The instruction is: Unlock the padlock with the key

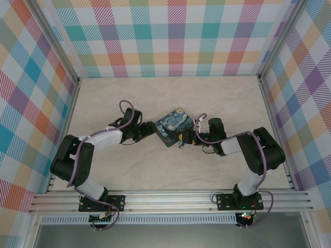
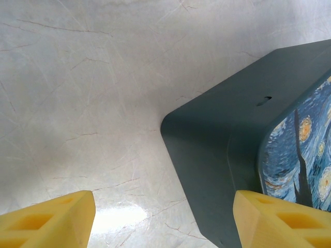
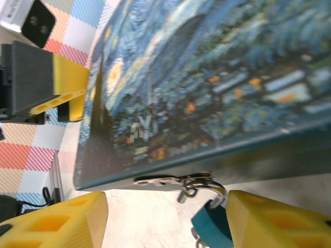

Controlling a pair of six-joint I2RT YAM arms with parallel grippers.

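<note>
Between the right gripper's [image 3: 168, 227] 2 yellow fingers [image 3: 57, 222], which stand spread and clamp nothing, hangs the small teal padlock [image 3: 212, 226], its body right beside the right-hand finger. Its thin silvery shackle [image 3: 217, 191] is hooked through a metal hasp [image 3: 155, 181] on the near edge of the dark-blue starry-night painted box [image 3: 207, 77]. I judge the gripper is placed low at that edge to reach the lock. Whether it carries the thin grey metal key I cannot tell; a grey speck under the padlock is too small to name.

Left of the box, the left gripper [image 2: 165, 227] is spread too. 1 finger is clear over the pale marbled table [image 2: 77, 103] and the other is at the lid's edge. It looks posted there to stop the box sliding while the lock is worked.
</note>
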